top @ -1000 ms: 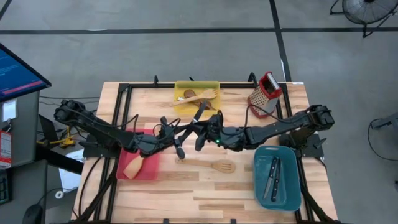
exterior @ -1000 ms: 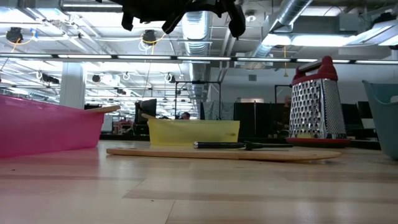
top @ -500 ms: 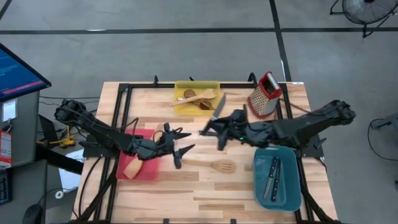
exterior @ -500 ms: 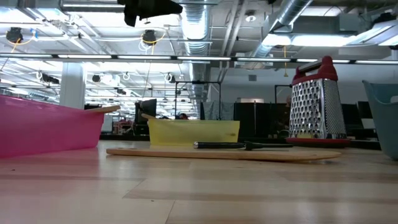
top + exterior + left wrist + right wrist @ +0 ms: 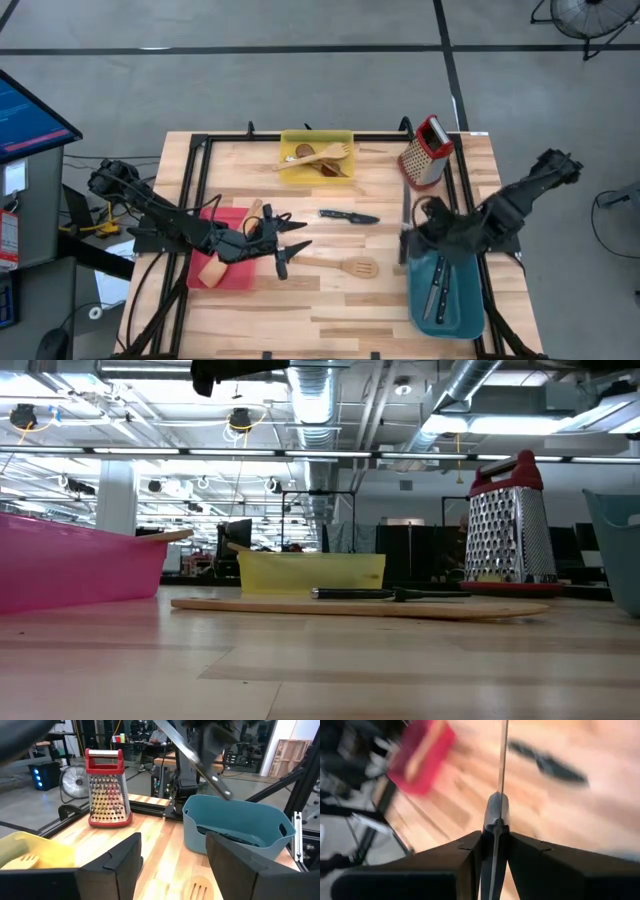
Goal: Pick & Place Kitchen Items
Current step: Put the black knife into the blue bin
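Blurred table (image 5: 470, 815) behind right claw (image 5: 494, 851) gripping knife (image 5: 501, 765).

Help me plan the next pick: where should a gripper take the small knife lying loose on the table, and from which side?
Grip the small knife by its black handle, the end toward the red bin, coming straight down from above. It lies flat on open wood, so fingers can close across the handle, clear of the blade.

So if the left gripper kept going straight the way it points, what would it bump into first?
Probably the teal plastic bin: the open left gripper faces it across bare wooden table. Depth is hard to judge.
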Action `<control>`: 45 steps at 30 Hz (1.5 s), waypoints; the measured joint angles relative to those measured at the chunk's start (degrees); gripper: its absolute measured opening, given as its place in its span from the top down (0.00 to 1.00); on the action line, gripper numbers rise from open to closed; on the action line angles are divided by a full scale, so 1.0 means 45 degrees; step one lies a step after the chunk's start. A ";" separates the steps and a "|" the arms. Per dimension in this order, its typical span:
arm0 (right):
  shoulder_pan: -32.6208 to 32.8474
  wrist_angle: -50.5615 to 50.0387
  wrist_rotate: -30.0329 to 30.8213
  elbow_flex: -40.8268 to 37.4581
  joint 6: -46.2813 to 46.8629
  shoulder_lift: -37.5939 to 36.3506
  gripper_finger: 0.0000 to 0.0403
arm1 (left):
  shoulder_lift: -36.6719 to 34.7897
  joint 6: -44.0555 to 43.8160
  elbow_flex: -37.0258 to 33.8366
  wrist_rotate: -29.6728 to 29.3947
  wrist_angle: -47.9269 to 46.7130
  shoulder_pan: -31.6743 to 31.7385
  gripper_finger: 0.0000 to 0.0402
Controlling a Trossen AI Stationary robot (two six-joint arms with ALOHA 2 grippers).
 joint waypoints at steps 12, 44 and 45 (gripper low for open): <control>0.3102 -0.1933 -0.2701 -0.0005 0.5627 0.2343 0.83 | 0.0000 -0.0339 0.0000 -0.0015 0.0000 0.0005 0.51; 0.4914 -0.2749 -0.6306 -0.0461 0.7176 0.3948 0.83 | -0.0005 -0.0383 0.0000 -0.0037 0.0013 0.0010 0.52; 0.4919 -0.2765 -0.6306 -0.0461 0.7176 0.3948 0.83 | -0.0005 -0.0383 0.0000 -0.0034 0.0015 0.0010 0.52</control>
